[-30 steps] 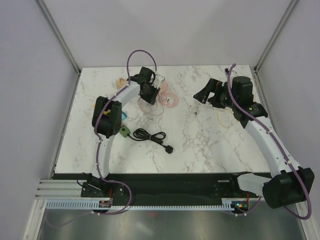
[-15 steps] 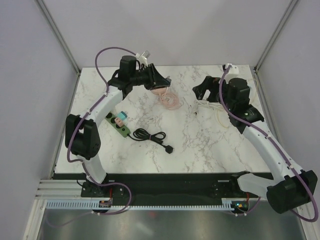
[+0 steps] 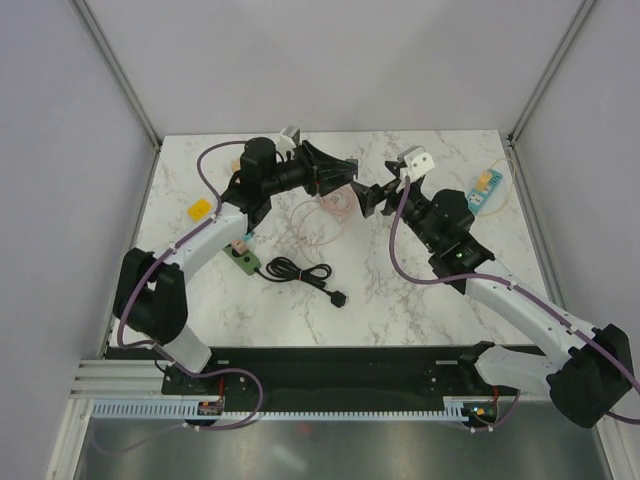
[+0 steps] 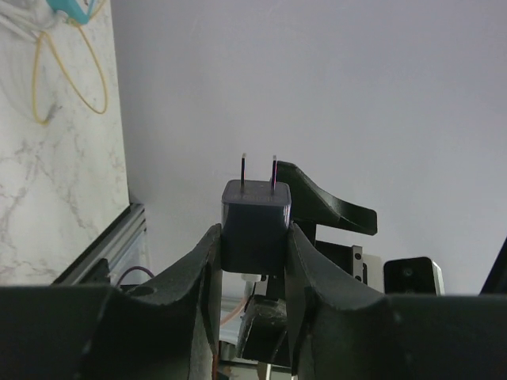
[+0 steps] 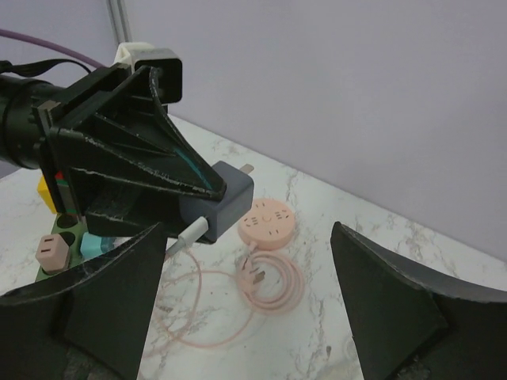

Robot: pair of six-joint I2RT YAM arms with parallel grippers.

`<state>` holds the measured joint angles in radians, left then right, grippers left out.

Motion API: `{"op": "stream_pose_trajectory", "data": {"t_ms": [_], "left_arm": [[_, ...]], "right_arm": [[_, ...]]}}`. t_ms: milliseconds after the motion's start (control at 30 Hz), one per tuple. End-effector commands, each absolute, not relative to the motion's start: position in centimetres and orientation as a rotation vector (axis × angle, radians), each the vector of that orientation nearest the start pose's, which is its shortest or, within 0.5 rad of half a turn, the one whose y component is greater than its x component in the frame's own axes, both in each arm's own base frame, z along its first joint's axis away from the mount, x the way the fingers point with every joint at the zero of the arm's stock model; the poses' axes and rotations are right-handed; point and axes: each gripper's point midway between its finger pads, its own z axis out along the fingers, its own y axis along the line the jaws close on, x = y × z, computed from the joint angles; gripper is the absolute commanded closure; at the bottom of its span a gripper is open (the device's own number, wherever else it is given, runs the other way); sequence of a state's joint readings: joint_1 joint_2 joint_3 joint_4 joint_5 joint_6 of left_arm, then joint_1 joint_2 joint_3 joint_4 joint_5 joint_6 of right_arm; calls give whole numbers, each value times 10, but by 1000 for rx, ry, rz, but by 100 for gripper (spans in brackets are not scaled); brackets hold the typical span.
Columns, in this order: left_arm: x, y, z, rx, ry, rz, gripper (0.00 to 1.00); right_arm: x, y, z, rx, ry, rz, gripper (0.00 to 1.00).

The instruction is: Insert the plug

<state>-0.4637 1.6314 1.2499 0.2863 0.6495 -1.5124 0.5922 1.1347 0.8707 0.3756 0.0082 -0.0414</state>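
Observation:
My left gripper [image 3: 348, 170] is shut on a dark blue-grey charger plug [image 4: 253, 226] and holds it in the air, its two prongs [image 4: 273, 170] pointing away from the wrist. A white connector and thin pink cable hang from the charger [image 5: 226, 194]. A pink round power socket [image 5: 267, 223] lies flat on the marble below and just beyond it, hidden under my left gripper in the top view [image 3: 341, 201]. My right gripper [image 5: 249, 317] is wide open and empty, facing the left gripper [image 5: 142, 158] from close by, just right of it in the top view [image 3: 373, 197].
A pink coiled cable with its plug [image 5: 265, 279] lies beside the socket. A green power strip [image 3: 243, 259] holds pink and teal adapters. A black cable [image 3: 303, 273] lies near it. A yellow block [image 3: 200, 210] sits at left, a teal adapter with yellow cable [image 3: 483, 185] at back right.
My left arm has lifted off the table and swung right, bringing the charger over the pink socket. My right arm has moved left to face it, uncovering the back right corner.

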Motion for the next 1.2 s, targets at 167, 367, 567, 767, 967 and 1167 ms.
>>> {"op": "stream_pose_trajectory", "data": {"t_ms": [167, 367, 567, 767, 967, 1167], "left_arm": [[344, -334, 348, -644, 1938, -1992, 98], [340, -340, 354, -666, 1923, -1987, 98], [340, -344, 350, -694, 1931, -1963, 98], [339, -342, 343, -743, 1956, -1924, 98], [341, -339, 344, -777, 1954, -1899, 98], [340, -340, 346, -773, 1961, -1895, 98]], "right_arm": [[352, 244, 372, -445, 1250, 426, 12], [354, 254, 370, -425, 1263, 428, 16], [359, 268, 356, -448, 1319, 383, 20], [363, 271, 345, -464, 1351, 342, 24], [358, 272, 341, -490, 1333, 340, 29], [358, 270, 335, -509, 1345, 318, 28]]}}
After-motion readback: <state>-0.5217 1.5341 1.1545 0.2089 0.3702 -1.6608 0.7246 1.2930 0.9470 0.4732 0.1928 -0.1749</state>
